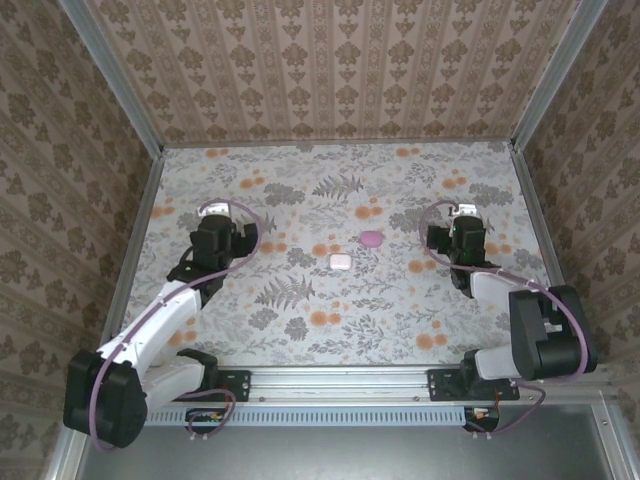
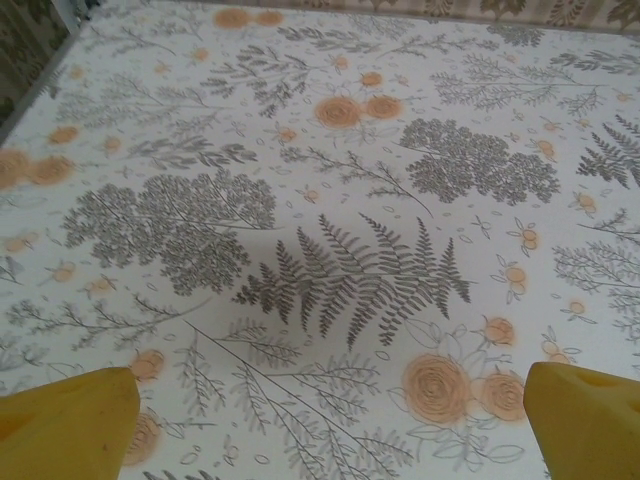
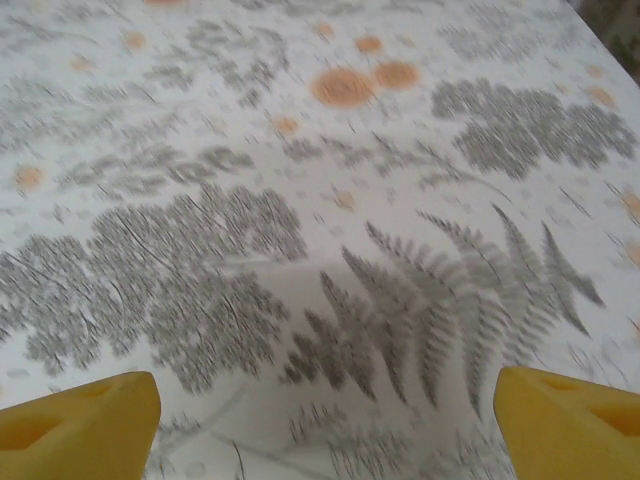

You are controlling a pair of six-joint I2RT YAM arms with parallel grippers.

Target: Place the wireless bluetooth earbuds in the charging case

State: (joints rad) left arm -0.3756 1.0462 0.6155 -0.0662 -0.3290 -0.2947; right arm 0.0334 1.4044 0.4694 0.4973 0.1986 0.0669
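**Editor:** Where do things stand on the flowered table [image 1: 300, 340]?

**Photographer:** One arm waits at each side. The left gripper [image 2: 325, 425] is spread wide, with yellow fingertips [image 2: 70, 425] at the corners of its view and nothing but printed cloth between them. The right gripper [image 3: 320, 420] gapes the same way and holds nothing. Mid-table between the arms lies a pinkish-purple oval object. Just beside it, nearer the bases, is what looks to be the charging case [image 1: 340, 261], pale and squarish.

**Editor:** What could go wrong?

**Photographer:** Both pieces are small and look smooth. A finger landing off-centre could flick an earbud across the cloth. A skewed pinch could leave it tilted, so it would not seat in the case. The orange flower prints, close by and of similar size, could also draw a reach to the wrong spot.

**Editor:** And what can't be made out?

**Photographer:** From overhead it is unclear whether the case is open or whether an earbud already sits inside it. Even which piece is which is uncertain, since both are mere specks from above. The right wrist view is blurred.
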